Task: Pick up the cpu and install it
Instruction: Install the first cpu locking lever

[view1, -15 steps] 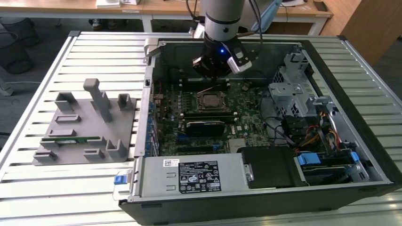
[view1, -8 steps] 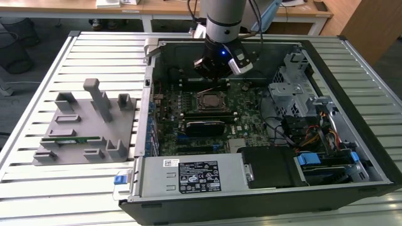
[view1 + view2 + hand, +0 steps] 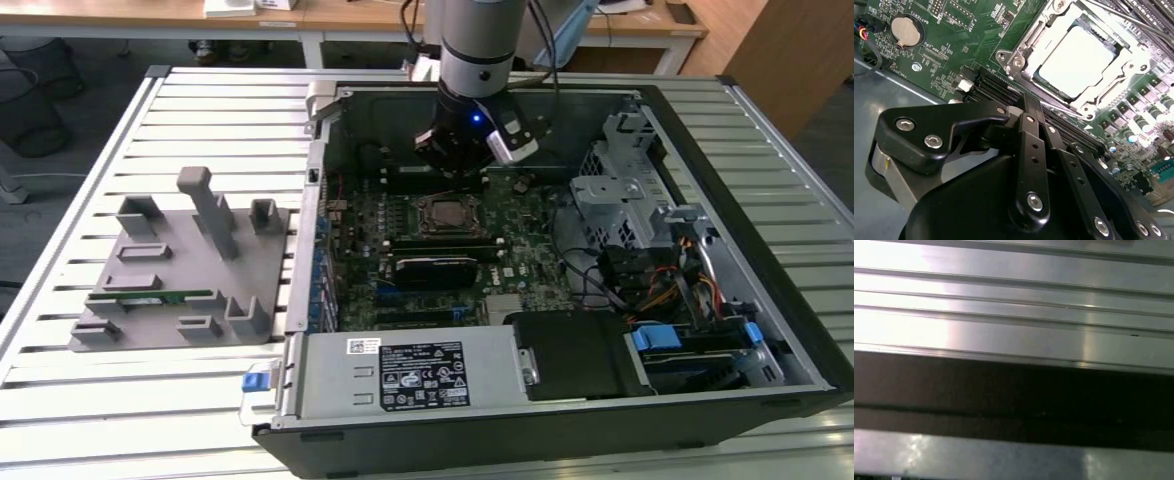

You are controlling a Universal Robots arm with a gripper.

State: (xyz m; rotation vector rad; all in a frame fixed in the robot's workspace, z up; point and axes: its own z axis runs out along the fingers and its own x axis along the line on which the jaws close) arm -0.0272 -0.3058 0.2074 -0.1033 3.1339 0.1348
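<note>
While the exterior view shows the gripper (image 3: 455, 165) hanging just above the motherboard (image 3: 514, 235), the second wrist view shows the cpu (image 3: 1078, 59) seated in its socket (image 3: 1029, 55); the gripper's fingers are shut.

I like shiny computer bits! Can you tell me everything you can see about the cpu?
The cpu is a flat square chip with a bright silvery metal top and a thin dark edge. In the second wrist view it lies flat in its socket on the green motherboard, with the socket's metal frame around it. The pincer's black body is apart from it.
</note>
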